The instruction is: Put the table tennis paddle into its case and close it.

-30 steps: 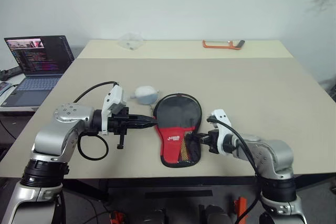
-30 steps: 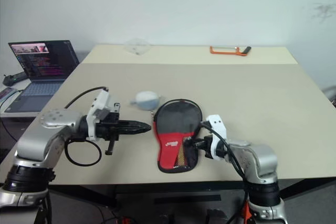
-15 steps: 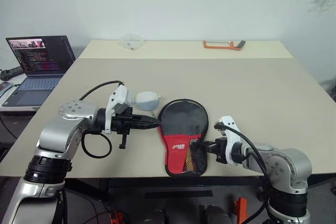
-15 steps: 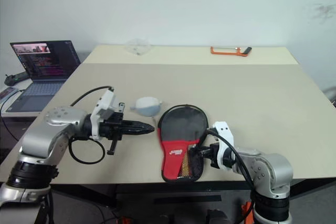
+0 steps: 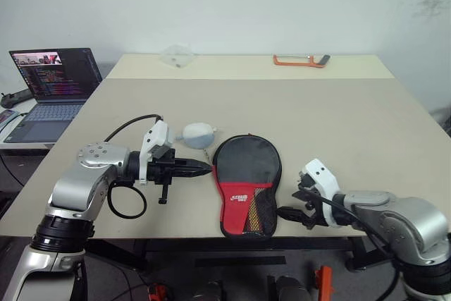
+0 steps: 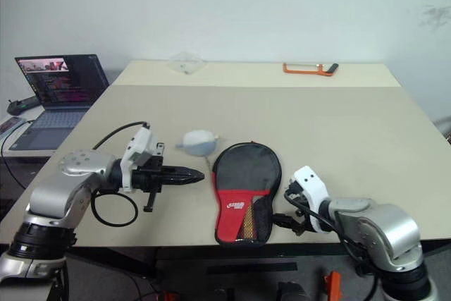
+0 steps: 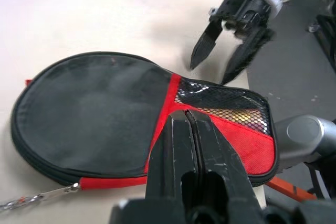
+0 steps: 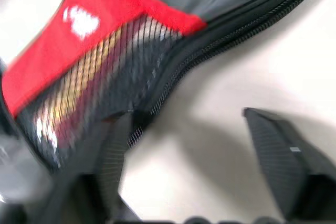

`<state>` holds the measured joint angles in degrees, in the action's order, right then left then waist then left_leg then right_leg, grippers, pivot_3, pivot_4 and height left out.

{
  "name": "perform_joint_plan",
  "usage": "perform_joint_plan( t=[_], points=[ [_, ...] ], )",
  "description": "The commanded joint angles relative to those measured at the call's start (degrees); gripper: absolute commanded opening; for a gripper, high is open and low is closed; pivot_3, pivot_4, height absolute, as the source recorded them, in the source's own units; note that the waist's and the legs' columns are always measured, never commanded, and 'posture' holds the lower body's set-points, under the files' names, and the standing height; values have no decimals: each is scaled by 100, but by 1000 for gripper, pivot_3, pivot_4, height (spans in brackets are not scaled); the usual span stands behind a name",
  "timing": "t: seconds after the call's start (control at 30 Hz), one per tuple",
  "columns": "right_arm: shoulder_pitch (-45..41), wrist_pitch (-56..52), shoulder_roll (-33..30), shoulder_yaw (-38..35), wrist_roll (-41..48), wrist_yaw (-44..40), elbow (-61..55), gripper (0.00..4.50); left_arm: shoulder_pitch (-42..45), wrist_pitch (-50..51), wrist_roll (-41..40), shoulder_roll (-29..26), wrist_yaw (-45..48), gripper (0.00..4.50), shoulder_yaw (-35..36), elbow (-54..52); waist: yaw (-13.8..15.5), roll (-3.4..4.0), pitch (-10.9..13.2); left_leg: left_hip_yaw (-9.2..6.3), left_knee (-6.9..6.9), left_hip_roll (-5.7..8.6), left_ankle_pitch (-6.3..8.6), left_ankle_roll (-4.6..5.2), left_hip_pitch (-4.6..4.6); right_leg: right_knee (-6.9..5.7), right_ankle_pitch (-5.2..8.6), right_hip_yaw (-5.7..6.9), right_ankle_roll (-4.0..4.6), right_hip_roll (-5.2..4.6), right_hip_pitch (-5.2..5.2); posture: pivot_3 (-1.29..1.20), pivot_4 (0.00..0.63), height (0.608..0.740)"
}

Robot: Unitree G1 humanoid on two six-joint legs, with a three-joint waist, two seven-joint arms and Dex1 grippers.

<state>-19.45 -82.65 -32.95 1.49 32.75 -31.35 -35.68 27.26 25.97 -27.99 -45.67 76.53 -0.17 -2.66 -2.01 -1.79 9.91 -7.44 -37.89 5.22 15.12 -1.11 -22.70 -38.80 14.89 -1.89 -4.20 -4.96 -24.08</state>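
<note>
in the left wrist view, clenched left pincer over the case, right pincer released beyond it

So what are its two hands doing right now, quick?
Left gripper: fingers closed, holding nothing, beside the case.
Right gripper: fingers open, empty, just off the case's handle end.

Counted on the surface: one case, black with a red mesh panel; one pale grey rounded pouch; one orange-framed tool at the far edge; one clear crumpled bag, also far back. Beside the surface, off to the left: one open laptop. Two claws tallied, left claw and right claw, one on each side of the case.
</note>
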Motion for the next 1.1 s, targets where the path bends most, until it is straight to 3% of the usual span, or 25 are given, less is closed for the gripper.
perform_joint_plan(
  t=[0.03, 0.2, 0.3, 0.47, 0.67, 0.7, 0.87, 1.1],
  points=[
    [-755, 921, 3, -333, 497, -728, -64, 4469, 170, 219, -101, -17, -373, 0, 283, -60, -35, 0, 2, 2, 0, -1, 0, 0, 1, -1, 0, -2, 0, 0, 0, 0, 150, 740],
    [-1350, 2051, 795, 366, -184, -265, 1063, 4469, 552, 306, -5, 124, -1046, 0, 577, 529, -46, -11, -3, -2, 2, -14, -1, -2, 18, -6, -1, 3, 2, 2, 10, 0, 150, 740],
    [-1335, 2826, 1313, 989, -783, 9, 1945, 4500, 650, 0, 182, 202, -1363, 529, 691, 915, -35, -10, -2, 0, 2, -1, -1, -2, 18, -6, -2, -1, 3, 2, 6, 0, 150, 740],
    [-1340, 3384, 2122, 1185, -1171, 415, 2884, 4500, 773, -435, 593, 227, -1689, 2153, 663, 1816, -36, -9, -2, 3, 1, 1, -14, -25, -3, -5, -2, -10, 3, -1, -20, 0, 150, 740],
    [-1208, 3653, 2427, 1453, -1484, 483, 3063, 4500, 1484, -1218, 1187, 423, -1873, 4286, 429, 3375, 5, -9, -2, -2, 0, 5, -14, -26, -4, -6, -2, -3, 3, 1, -20, 0, 150, 740],
    [-1184, 3668, 2434, 1503, -1508, 462, 3049, 4500, 1671, -1366, 1303, 480, -1871, 4461, 382, 3711, 7, -10, -2, -5, 0, 5, -14, -25, -4, -7, -2, 0, 4, 2, -19, 0, 150, 740],
    [-1163, 3778, 2418, 1645, -1684, 412, 3077, 4500, 2608, -2265, 1962, 852, -1961, 4461, 57, 5359, 13, -11, -3, -7, -4, 10, -14, -25, -6, -6, -3, 5, 2, 1, -14, 0, 150, 740],
    [-1144, 3830, 2434, 1680, -1931, 495, 3071, 4500, 3432, -2747, 2553, 1331, -1980, 4461, -203, 7040, -24, -11, -3, -5, -5, 9, -14, -25, -10, -10, -3, 5, 2, 2, -21, 0, 150, 740]
  ],
)
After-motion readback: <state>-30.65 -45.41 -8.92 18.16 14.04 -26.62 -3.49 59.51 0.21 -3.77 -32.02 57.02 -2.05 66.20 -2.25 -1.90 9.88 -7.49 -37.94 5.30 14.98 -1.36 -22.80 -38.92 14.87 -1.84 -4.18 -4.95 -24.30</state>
